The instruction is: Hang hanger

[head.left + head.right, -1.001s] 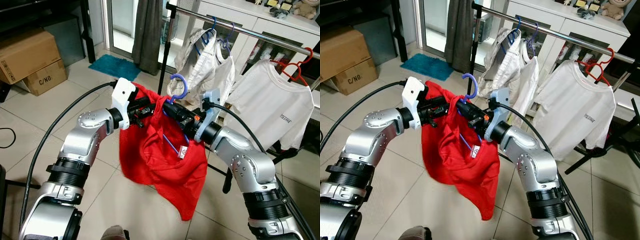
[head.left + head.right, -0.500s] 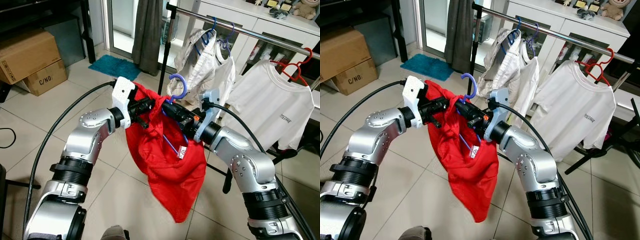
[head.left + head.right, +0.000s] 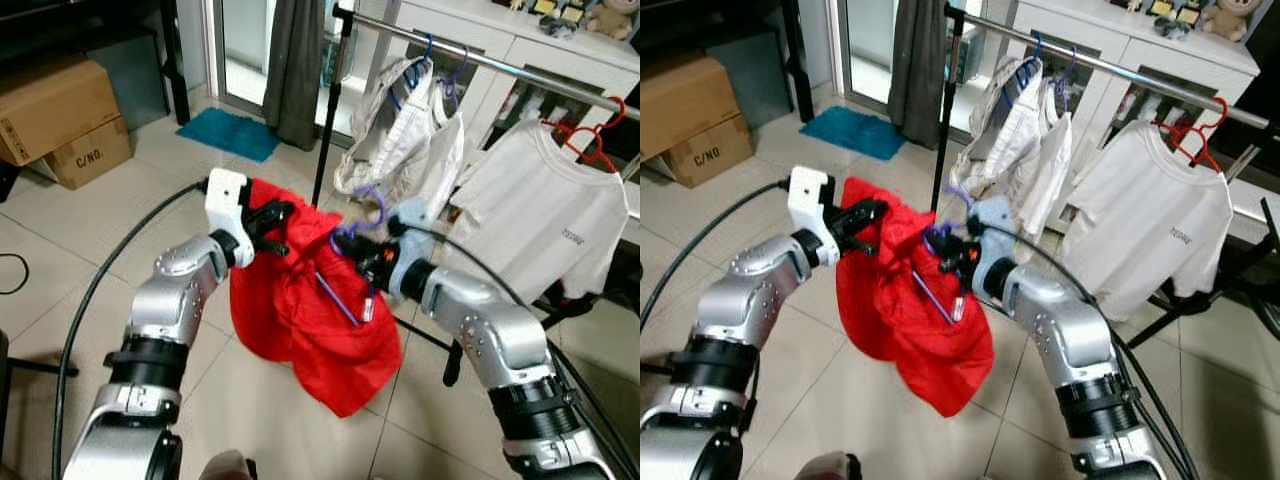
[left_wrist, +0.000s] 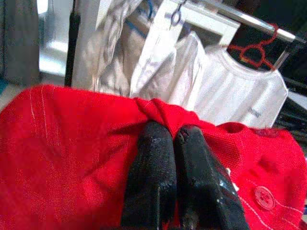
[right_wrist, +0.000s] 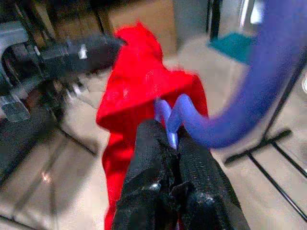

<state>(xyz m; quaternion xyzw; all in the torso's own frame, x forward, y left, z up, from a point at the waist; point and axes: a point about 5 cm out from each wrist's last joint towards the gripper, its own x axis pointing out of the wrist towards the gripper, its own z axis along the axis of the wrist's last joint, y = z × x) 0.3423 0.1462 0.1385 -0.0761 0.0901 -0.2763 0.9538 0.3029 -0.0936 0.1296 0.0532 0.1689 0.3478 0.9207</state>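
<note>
At the far left of the head views two cardboard boxes [image 3: 60, 120] sit on the tiled floor [image 3: 120, 210], with a teal mat [image 3: 232, 133] further in near a grey curtain [image 3: 296, 60]. Left of centre, the left gripper [image 3: 268, 218] is clamped on a bunched fold of the red shirt [image 3: 300, 310]; the left wrist view shows its two black fingers [image 4: 153, 167] pressed together with red cloth pinched between them. The shirt hangs in the middle of the frame, between the two silver arms, its lower edge above the floor. Just right of it, the right gripper [image 3: 352, 250] is closed on the purple hanger [image 3: 345, 290], whose hook [image 3: 372, 205] rises blurred above the fingers while a purple bar slants down across the red cloth. In the right wrist view the fingers [image 5: 153, 158] squeeze the hanger's neck. Across the upper right runs a metal clothes rail [image 3: 480, 60], carrying pale garments [image 3: 400, 120] on blue hangers and, further right, a white T-shirt [image 3: 545, 220] on a red hanger [image 3: 590, 135]. The purple hanger is below the rail, apart from it.
</note>
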